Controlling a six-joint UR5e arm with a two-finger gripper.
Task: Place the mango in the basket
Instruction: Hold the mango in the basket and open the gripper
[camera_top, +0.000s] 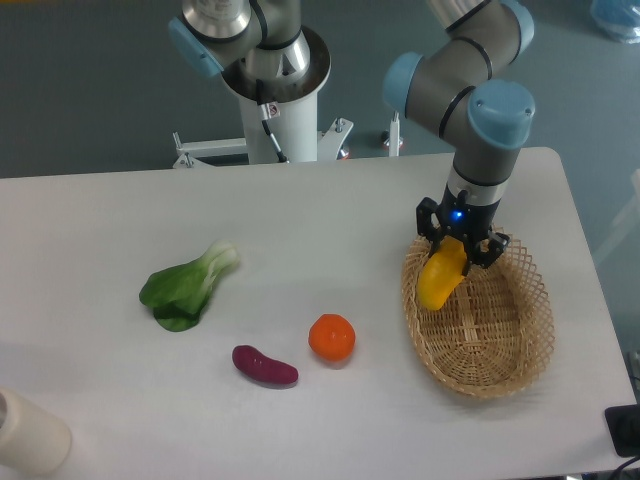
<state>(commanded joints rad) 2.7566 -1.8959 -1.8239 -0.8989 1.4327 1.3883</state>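
The mango (439, 280) hangs in the hand (459, 250) over the basket's (500, 370) left side.

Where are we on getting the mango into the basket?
Pick-up looks done: the end effector is shut on the mango and holds it over the basket, near its left rim. Left: lower and release it; it appears not yet set down inside.
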